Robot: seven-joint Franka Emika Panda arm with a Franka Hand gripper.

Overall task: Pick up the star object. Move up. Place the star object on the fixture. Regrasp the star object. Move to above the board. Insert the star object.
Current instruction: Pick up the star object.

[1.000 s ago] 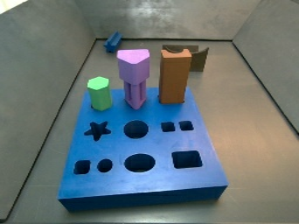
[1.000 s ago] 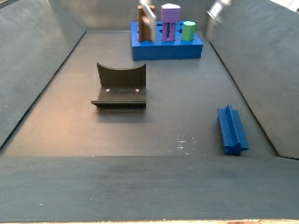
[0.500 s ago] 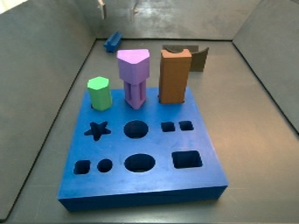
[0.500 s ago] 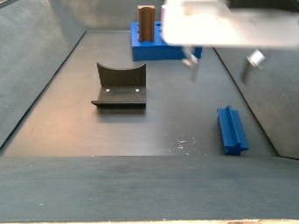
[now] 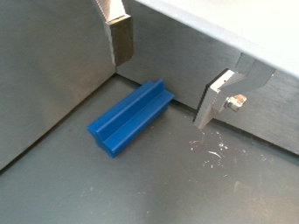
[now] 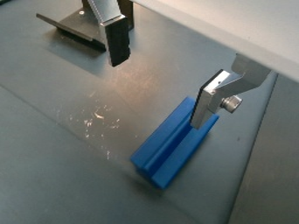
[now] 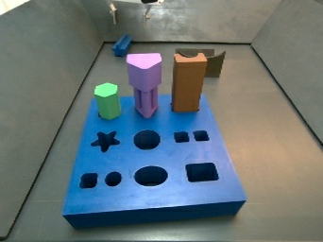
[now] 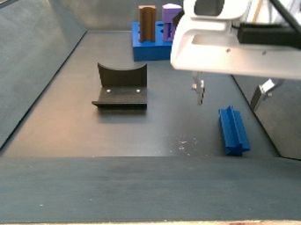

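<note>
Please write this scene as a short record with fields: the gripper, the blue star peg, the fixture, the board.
gripper: open, above the peg, holding nothing
star object: small dark-blue elongated peg, lying flat on the floor near a wall
fixture: dark-brown notched holder, nothing in it
board: thick blue slab with cut-out holes; star hole unfilled

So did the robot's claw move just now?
Yes. In a side view the gripper has come forward from near the board and now hangs open just above the star object, which lies where it was.
</note>
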